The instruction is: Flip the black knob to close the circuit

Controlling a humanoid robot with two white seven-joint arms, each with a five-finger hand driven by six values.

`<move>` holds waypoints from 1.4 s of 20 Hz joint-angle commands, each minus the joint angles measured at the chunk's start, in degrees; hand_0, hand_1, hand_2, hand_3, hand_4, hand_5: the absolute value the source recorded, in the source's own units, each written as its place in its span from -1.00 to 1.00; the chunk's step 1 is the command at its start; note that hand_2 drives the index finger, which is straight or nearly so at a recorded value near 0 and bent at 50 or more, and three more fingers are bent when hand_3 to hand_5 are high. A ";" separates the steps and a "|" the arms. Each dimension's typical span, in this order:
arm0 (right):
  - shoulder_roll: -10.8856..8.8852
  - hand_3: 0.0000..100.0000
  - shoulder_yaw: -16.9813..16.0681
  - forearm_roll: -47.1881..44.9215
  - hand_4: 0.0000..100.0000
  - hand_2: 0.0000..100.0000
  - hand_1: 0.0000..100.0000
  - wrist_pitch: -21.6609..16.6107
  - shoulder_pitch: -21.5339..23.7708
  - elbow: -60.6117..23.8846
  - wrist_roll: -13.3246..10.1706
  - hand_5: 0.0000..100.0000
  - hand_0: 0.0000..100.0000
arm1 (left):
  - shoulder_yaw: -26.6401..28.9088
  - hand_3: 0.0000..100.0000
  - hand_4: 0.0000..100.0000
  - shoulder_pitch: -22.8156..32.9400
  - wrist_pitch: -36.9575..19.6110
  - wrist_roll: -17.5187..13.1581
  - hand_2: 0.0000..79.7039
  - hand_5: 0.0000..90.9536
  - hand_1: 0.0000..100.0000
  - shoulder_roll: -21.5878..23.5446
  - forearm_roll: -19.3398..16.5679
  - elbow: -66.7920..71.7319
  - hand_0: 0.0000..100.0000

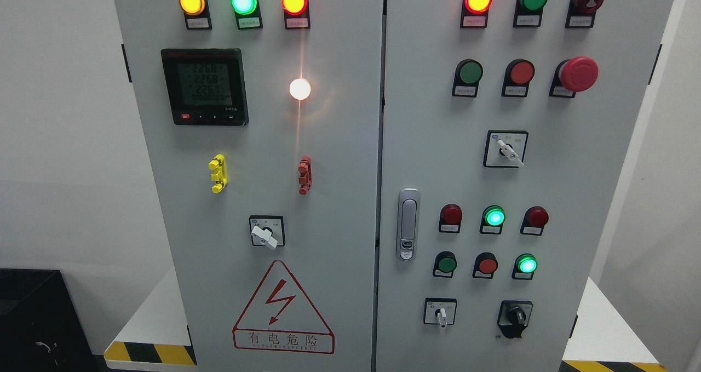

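Evidently neither hand is in view, so I cannot tell how their fingers stand. The black knob [516,316] sits low on the cabinet's right door [427,114], right of a white selector [441,315] (both near the bottom edge), probably grouped under the lamps [494,217] they govern. Reaching it looks like the first step.

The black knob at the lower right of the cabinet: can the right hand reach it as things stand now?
Probably yes, but no hand is in view. The black knob sits exposed on the right door, with nothing in front of it; the nearest switch is well apart.
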 commanded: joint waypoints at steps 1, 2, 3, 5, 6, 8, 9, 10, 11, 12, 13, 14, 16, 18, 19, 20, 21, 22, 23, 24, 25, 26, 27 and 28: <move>0.00 -1.00 0.92 -0.93 -1.00 -1.00 -0.82 -0.01 -0.11 0.50 0.11 -1.00 -1.00 | 0.00 -1.00 -1.00 1.32 0.00 -0.03 -1.00 -1.00 0.11 0.00 0.00 -1.67 -0.76; 0.00 -1.00 0.92 -0.93 -1.00 -1.00 -0.82 -0.01 -0.11 0.50 0.11 -1.00 -1.00 | 0.00 -1.00 -1.00 1.32 0.00 -0.03 -1.00 -1.00 0.11 0.00 0.00 -1.67 -0.76; 0.00 -1.00 0.92 -0.93 -1.00 -1.00 -0.82 -0.01 -0.11 0.50 0.11 -1.00 -1.00 | 0.00 -1.00 -1.00 1.32 0.00 -0.03 -1.00 -1.00 0.11 0.00 0.00 -1.67 -0.76; 0.00 -1.00 0.92 -1.02 -1.00 -1.00 -0.82 -0.01 -0.11 0.50 0.11 -1.00 -1.00 | 0.00 -1.00 -1.00 1.23 0.00 -0.03 -1.00 -1.00 0.11 0.00 0.00 -1.67 -0.76; 0.00 -1.00 0.83 -1.10 -1.00 -1.00 -0.82 -0.01 -0.11 0.41 0.11 -1.00 -1.00 | 0.00 -1.00 -1.00 1.32 0.00 -0.03 -1.00 -1.00 0.11 0.00 0.00 -1.67 -0.76; 0.00 -1.00 0.83 -1.19 -1.00 -1.00 -0.82 -0.10 -0.11 0.06 0.46 -1.00 -1.00 | 0.00 -1.00 -1.00 1.32 0.00 -0.03 -1.00 -1.00 0.11 0.00 0.00 -1.67 -0.76; 0.00 -1.00 0.83 -1.89 -1.00 -1.00 -0.83 -0.71 -0.20 -0.20 1.33 -1.00 -1.00 | 0.00 -1.00 -1.00 1.32 0.00 -0.03 -1.00 -1.00 0.11 0.00 0.00 -1.67 -0.76; 0.00 -1.00 0.92 -3.72 -1.00 -1.00 -0.85 -1.76 -0.20 -0.29 2.21 -1.00 -1.00 | 0.00 -1.00 -1.00 1.32 0.00 -0.03 -1.00 -1.00 0.11 0.00 0.00 -1.67 -0.76; 0.00 -1.00 0.92 -5.57 -1.00 -1.00 -0.86 -2.81 -0.20 -0.47 2.57 -1.00 -1.00 | 0.00 -1.00 -1.00 1.32 0.00 -0.03 -1.00 -1.00 0.11 0.00 0.00 -1.67 -0.76; 0.00 -1.00 1.01 -6.37 -1.00 -1.00 -0.87 -3.52 -0.20 -0.99 2.66 -1.00 -1.00 | 0.00 -1.00 -1.00 1.32 0.00 -0.03 -1.00 -1.00 0.11 0.00 0.00 -1.67 -0.76; 0.00 -1.00 0.92 -6.46 -1.00 -1.00 -0.91 -4.05 -0.20 -1.69 2.75 -1.00 -1.00 | 0.00 -1.00 -1.00 1.32 0.00 -0.03 -1.00 -1.00 0.11 0.00 0.00 -1.67 -0.76; 0.00 -1.00 0.92 -6.55 -1.00 -1.00 -0.95 -4.84 -0.20 -2.22 3.01 -1.00 -1.00 | 0.00 -1.00 -1.00 1.32 0.00 -0.03 -1.00 -1.00 0.11 0.00 0.00 -1.67 -0.76; 0.00 -1.00 0.92 -8.21 -1.00 -1.00 -0.98 -7.64 -0.20 -3.10 3.10 -1.00 -1.00 | 0.00 -1.00 -1.00 1.32 0.00 -0.03 -1.00 -1.00 0.11 0.00 0.00 -1.67 -0.76; 0.00 -1.00 0.83 -9.27 -1.00 -1.00 -1.00 -8.62 -0.20 -5.90 3.10 -1.00 -1.00 | 0.00 -1.00 -1.00 1.32 0.00 -0.03 -1.00 -1.00 0.11 0.00 0.00 -1.67 -0.76; 0.09 -1.00 0.83 -9.36 -1.00 -1.00 -1.00 -8.71 -0.11 -7.75 3.10 -1.00 -1.00 | 0.00 -1.00 -1.00 1.32 0.00 -0.03 -1.00 -1.00 0.11 0.00 0.00 -1.67 -0.76; 0.09 -1.00 0.83 -9.37 -1.00 -1.00 -1.00 -8.80 -0.11 -9.59 3.01 -1.00 -1.00 | 0.00 -1.00 -1.00 1.32 0.00 -0.03 -1.00 -1.00 0.11 0.00 0.00 -1.67 -0.76; 0.09 -1.00 0.75 -9.45 -1.00 -1.00 -1.00 -9.41 -0.11 -11.00 2.84 -1.00 -1.00 | 0.00 -1.00 -1.00 1.32 0.00 -0.03 -1.00 -1.00 0.11 0.00 0.00 -1.67 -0.76; 0.09 -1.00 0.83 -10.32 -1.00 -1.00 -1.00 -10.72 -0.11 -12.23 2.66 -1.00 -1.00 | 0.00 -1.00 -1.00 1.32 0.00 -0.03 -1.00 -1.00 0.11 0.00 0.00 -1.67 -0.76; 0.18 -1.00 0.92 -11.81 -1.00 -1.00 -1.00 -12.30 -0.11 -13.20 2.49 -1.00 -1.00 | 0.00 -1.00 -1.00 1.32 0.00 -0.03 -1.00 -1.00 0.11 0.00 0.00 -1.67 -0.76; 0.18 -1.00 1.01 -13.04 -1.00 -1.00 -1.00 -13.36 -0.11 -14.52 2.40 -1.00 -1.00 | 0.00 -1.00 -1.00 1.32 0.00 -0.03 -1.00 -1.00 0.11 0.00 0.00 -1.67 -0.76; 0.27 -1.00 1.01 -13.49 -1.00 -1.00 -1.00 -13.80 -0.11 -15.92 2.40 -1.00 -1.00 | 0.00 -1.00 -1.00 1.32 0.00 -0.03 -1.00 -1.00 0.11 0.00 0.00 -1.67 -0.76; 0.27 -1.00 1.01 -13.50 -1.00 -1.00 -1.00 -14.07 -0.03 -17.50 2.31 -1.00 -1.00 | 0.00 -1.00 -1.00 1.32 0.00 -0.03 -1.00 -1.00 0.11 0.00 0.00 -1.67 -0.76; 0.27 -1.00 1.01 -13.50 -1.00 -1.00 -1.00 -14.59 0.06 -19.17 2.22 -1.00 -1.00 | 0.00 -1.00 -1.00 1.32 0.00 -0.03 -1.00 -1.00 0.11 0.00 0.00 -1.67 -0.76; 0.27 -1.00 1.01 -13.50 -1.00 -1.00 -1.00 -14.95 0.15 -20.23 1.96 -1.00 -1.00 | 0.00 -1.00 -1.00 1.32 0.00 -0.03 -1.00 -1.00 0.11 0.00 0.00 -1.67 -0.76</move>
